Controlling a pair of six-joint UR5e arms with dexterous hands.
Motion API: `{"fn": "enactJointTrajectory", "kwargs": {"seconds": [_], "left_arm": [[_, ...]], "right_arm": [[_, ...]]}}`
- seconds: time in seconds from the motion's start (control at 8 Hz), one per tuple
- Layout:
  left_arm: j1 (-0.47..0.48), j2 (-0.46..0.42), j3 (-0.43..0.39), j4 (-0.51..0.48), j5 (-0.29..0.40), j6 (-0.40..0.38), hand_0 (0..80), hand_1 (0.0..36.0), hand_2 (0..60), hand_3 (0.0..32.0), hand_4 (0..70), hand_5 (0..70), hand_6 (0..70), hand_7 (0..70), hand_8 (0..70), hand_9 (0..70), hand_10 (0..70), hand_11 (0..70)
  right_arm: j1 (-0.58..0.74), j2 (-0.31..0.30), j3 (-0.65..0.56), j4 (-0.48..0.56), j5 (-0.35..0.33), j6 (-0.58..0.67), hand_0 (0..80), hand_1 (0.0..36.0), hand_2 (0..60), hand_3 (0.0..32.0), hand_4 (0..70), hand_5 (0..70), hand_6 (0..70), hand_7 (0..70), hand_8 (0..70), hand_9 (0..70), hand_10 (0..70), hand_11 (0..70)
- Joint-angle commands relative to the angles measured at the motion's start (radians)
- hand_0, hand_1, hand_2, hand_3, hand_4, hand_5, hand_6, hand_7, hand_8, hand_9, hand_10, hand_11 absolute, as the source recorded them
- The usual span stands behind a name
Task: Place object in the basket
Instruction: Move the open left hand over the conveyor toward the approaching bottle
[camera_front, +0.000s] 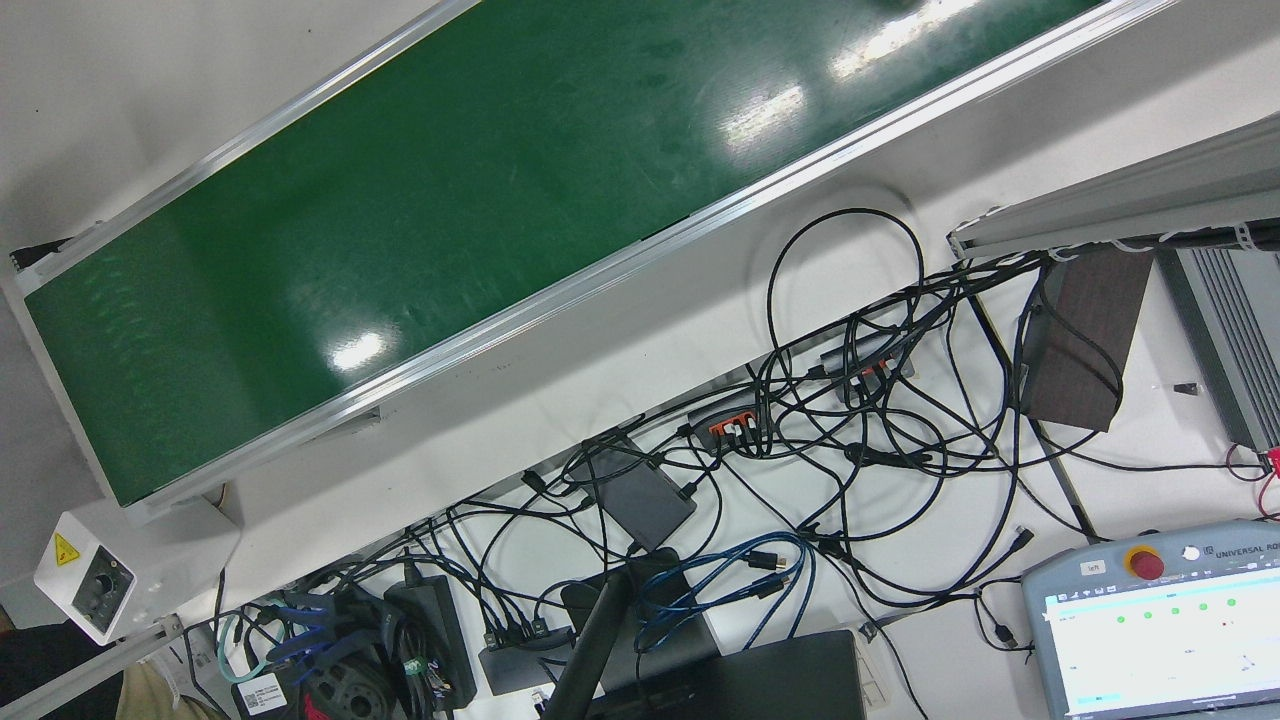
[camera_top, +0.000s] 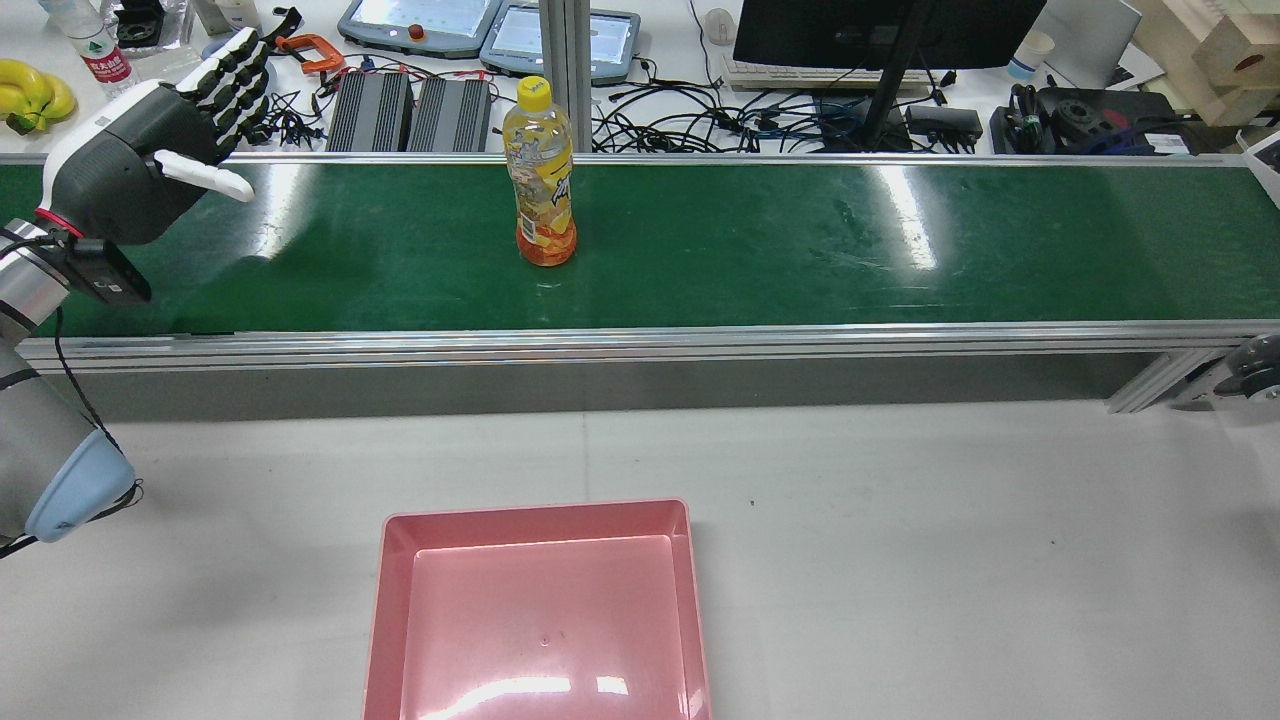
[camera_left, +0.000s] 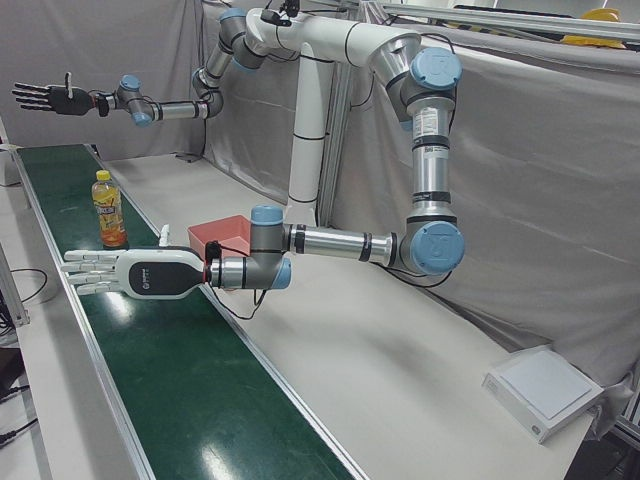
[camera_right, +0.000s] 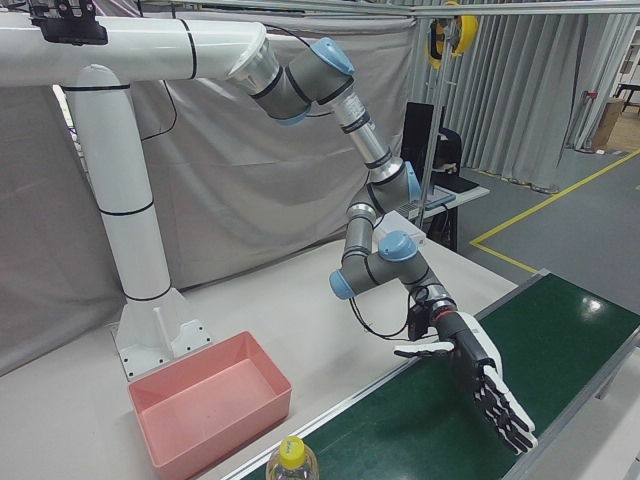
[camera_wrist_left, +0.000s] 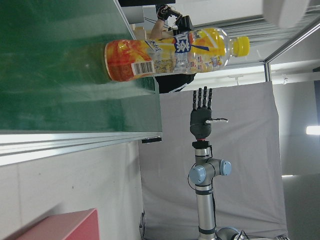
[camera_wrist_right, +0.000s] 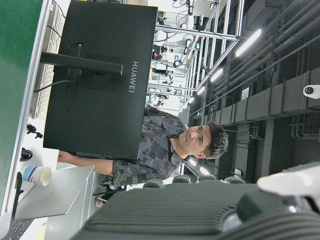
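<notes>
Orange drink bottle (camera_top: 540, 175), yellow cap, stands upright on the green conveyor belt (camera_top: 800, 240), untouched, left of the belt's middle in rear view. Left hand (camera_top: 160, 135) hovers over the belt's left end, well apart from the bottle, fingers straight and spread, holding nothing. Right hand (camera_left: 50, 97) is raised over the far end of the belt, fingers splayed, empty. Pink basket (camera_top: 540, 610) sits on the white table (camera_top: 950, 560) on the robot's side of the belt.
</notes>
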Motion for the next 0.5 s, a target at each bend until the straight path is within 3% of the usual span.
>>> {"fn": "enactJointTrajectory", "kwargs": {"seconds": [0.0, 0.38], "left_arm": [[0.009, -0.075, 0.09, -0.04, 0.068, -0.001, 63.2, 11.9, 0.0, 0.0, 0.0, 8.3, 0.0, 0.0, 0.0, 0.0, 0.0, 0.0], [0.009, -0.1, 0.093, -0.034, 0.083, -0.001, 63.7, 12.2, 0.0, 0.0, 0.0, 10.7, 0.0, 0.0, 0.0, 0.0, 0.0, 0.0]], "right_arm": [[0.0, 0.0, -0.001, -0.001, 0.0, 0.0, 0.0, 0.0, 0.0, 0.0, 0.0, 0.0, 0.0, 0.0, 0.0, 0.0, 0.0, 0.0], [0.0, 0.0, 0.0, 0.0, 0.0, 0.0, 0.0, 0.0, 0.0, 0.0, 0.0, 0.0, 0.0, 0.0, 0.0, 0.0, 0.0, 0.0]]}}
